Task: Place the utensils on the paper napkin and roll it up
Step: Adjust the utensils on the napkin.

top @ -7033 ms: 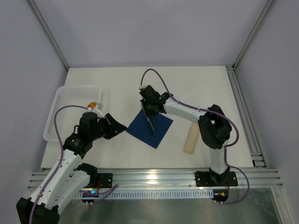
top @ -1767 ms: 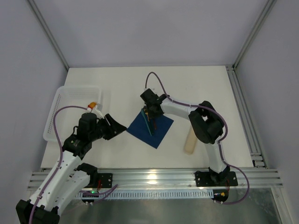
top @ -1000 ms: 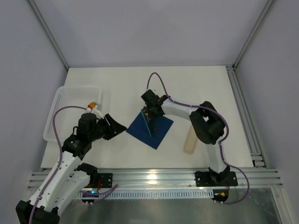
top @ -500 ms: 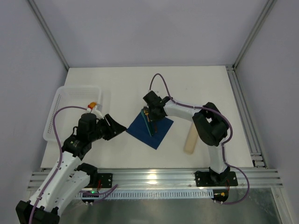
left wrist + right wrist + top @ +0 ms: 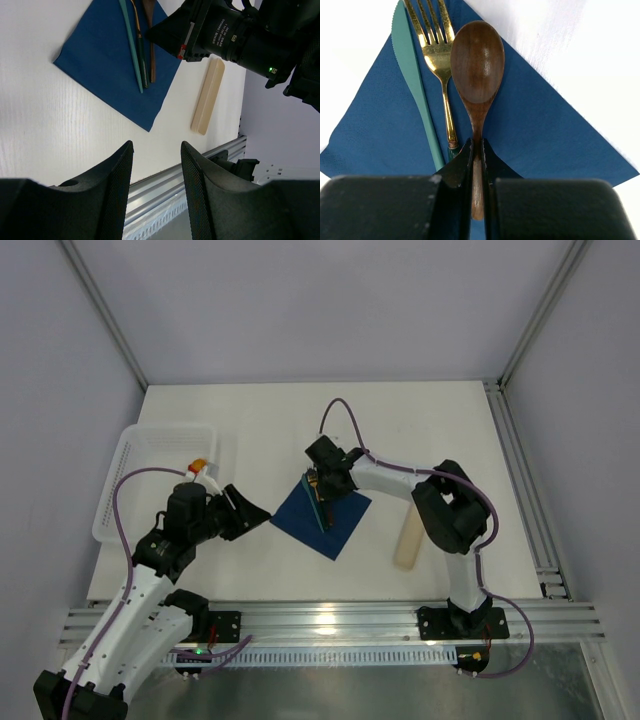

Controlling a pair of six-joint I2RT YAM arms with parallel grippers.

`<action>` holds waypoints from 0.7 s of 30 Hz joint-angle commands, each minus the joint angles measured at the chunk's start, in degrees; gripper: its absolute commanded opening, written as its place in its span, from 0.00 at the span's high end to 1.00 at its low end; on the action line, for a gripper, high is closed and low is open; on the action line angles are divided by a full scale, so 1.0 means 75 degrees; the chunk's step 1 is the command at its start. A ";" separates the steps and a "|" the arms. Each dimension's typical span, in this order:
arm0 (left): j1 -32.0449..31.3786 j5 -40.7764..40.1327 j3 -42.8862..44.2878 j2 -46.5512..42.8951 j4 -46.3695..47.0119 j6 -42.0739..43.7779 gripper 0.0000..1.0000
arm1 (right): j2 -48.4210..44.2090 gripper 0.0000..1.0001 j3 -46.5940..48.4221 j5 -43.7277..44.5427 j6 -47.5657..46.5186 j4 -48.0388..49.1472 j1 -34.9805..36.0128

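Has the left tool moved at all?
No. The left tool still hovers between the white basket and the blue napkin, same spot as before.

One navy napkin (image 5: 545,130), one teal knife (image 5: 412,85), one gold fork (image 5: 437,50), one brown spoon (image 5: 477,60), one beige bar (image 5: 207,95), one white basket (image 5: 120,485)

1. Over the last two seconds the right claw (image 5: 477,150) has slid slightly right and nearer, above the paper napkin's (image 5: 345,522) far corner.
2. The right arm's elbow (image 5: 455,512), drawn in toward the napkin two seconds ago, has swung back out to the right.
3. A brown spoon (image 5: 477,65) now shows beside the teal knife (image 5: 415,90); seven seconds ago the top view showed only the teal piece.
4. The purple cable loop (image 5: 335,405) sits further right.
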 commanded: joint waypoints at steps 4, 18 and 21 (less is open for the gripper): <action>-0.0021 0.0093 0.0129 -0.0079 -0.0016 0.0078 0.55 | -0.0310 0.97 0.0047 -0.0021 0.0244 0.0192 0.0102; -0.0021 0.0163 0.0140 -0.0033 0.0054 0.0043 0.55 | -0.0415 0.96 -0.0152 0.0108 0.0350 0.0192 0.0126; -0.0021 0.0175 0.0129 -0.0032 0.0066 0.0031 0.55 | -0.0427 0.95 -0.0187 0.0119 0.0350 0.0192 0.0138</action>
